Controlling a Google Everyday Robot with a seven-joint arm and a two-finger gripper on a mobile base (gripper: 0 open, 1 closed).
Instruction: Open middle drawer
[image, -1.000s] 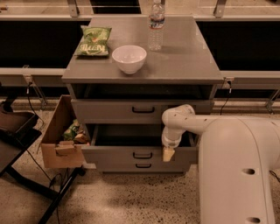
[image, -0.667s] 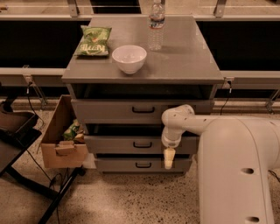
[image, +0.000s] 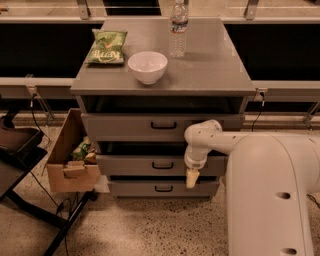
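Observation:
The grey cabinet (image: 210, 65) has three drawers. The middle drawer (image: 130, 165) has a flat grey front of medium height with a small black loop handle (image: 162, 165) at its centre. It stands only slightly out, with a dark gap above its front. My gripper (image: 191, 178) hangs tip-down from the white arm (image: 202, 137). It is in front of the right part of the middle drawer's front, to the right of the handle and apart from it. Its cream tip reaches down to about the level of the bottom drawer's handle. The taller top drawer (image: 125, 126) is closed.
On the cabinet top are a green chip bag (image: 106, 47), a white bowl (image: 147, 66) and a water bottle (image: 178, 30). An open cardboard box (image: 62, 155) with items stands left of the drawers, with a black stand (image: 20, 150) to its left. My white body (image: 270, 200) fills the right foreground.
Earlier the middle drawer stood well out with its inside showing. It has since slid back in and is now nearly shut. The gripper has stayed at about the same spot.

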